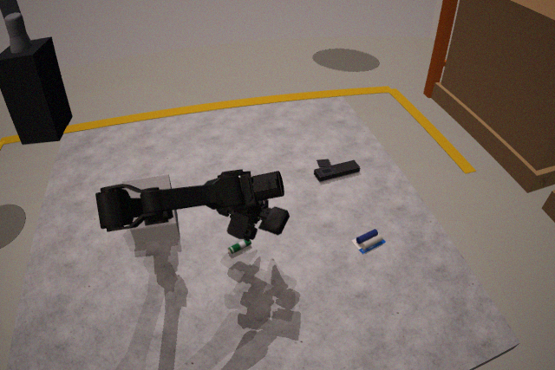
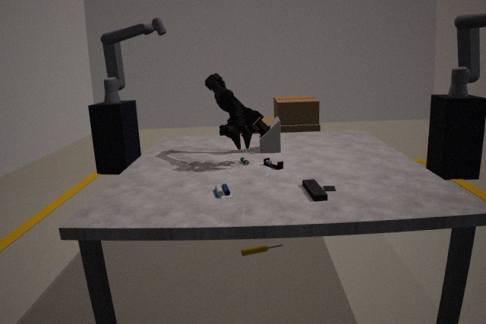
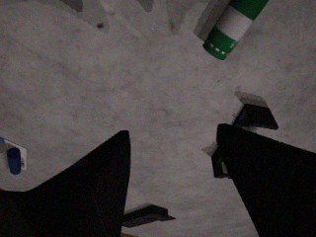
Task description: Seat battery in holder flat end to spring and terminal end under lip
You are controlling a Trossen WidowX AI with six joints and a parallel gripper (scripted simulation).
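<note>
The green and white battery (image 1: pixel 239 246) (image 2: pixel 244 161) (image 3: pixel 235 26) lies on its side on the table, outside the holder. Which end carries the terminal is too small to tell. The black holder (image 2: pixel 273 165) (image 3: pixel 260 117) stands on the table near the battery, with a raised wall at each end. The arm hides it in the top view, and the right finger covers part of it in the wrist view. My gripper (image 2: pixel 243 148) (image 3: pixel 174 135) is partly open with nothing between the fingers. It hangs above the table, clear of both battery and holder.
A long black box (image 1: pixel 336 171) (image 2: pixel 314 190) (image 3: pixel 145 214) lies on the table beside a small dark plate (image 1: pixel 323 162) (image 2: pixel 329 188). A card bears a blue cylinder (image 1: pixel 367 236) (image 2: pixel 225 189) (image 3: pixel 14 161) and a whitish cylinder (image 1: pixel 372 242) (image 2: pixel 219 190). A yellow screwdriver (image 2: pixel 254 250) shows below the tabletop.
</note>
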